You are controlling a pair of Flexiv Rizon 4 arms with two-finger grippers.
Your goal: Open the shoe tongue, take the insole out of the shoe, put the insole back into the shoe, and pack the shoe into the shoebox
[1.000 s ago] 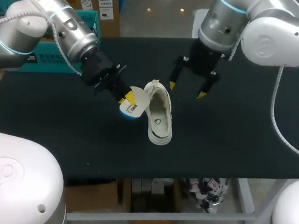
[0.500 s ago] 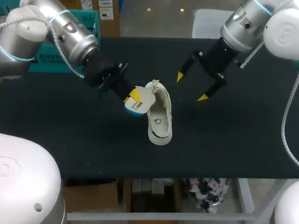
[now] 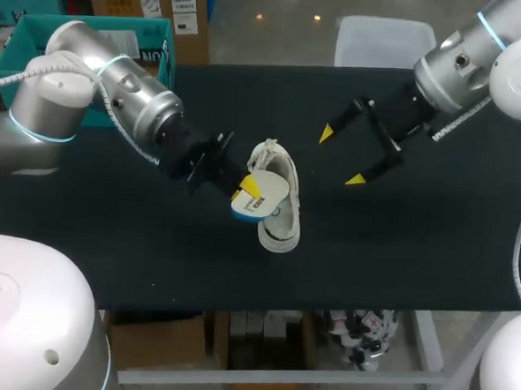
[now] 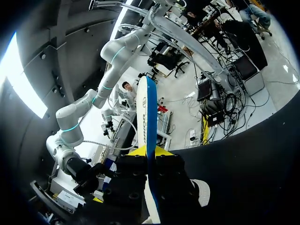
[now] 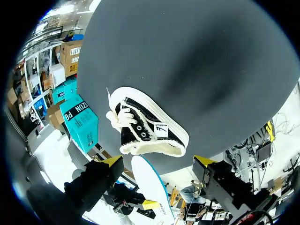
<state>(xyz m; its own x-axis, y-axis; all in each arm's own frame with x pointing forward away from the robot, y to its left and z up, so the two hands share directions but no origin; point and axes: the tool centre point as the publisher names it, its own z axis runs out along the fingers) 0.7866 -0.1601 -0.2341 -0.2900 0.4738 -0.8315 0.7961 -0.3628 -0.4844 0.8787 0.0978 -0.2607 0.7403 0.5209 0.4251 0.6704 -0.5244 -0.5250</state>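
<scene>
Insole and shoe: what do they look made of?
Insole: likely foam, matte. Edge-on it shows a white layer over a blue one, and it runs straight though gripped by one side edge only. Shoe: the upper looks like black woven canvas with fuzzy pale trim at the opening. The sidewall band looks like off-white rubber, smooth and matte.

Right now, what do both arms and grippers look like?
Left arm and right arm: rounded silver-and-white links, cyan rings at the joints, a white cable alongside each. Left gripper and right gripper: black bodies, two fingers with yellow tips.
</scene>
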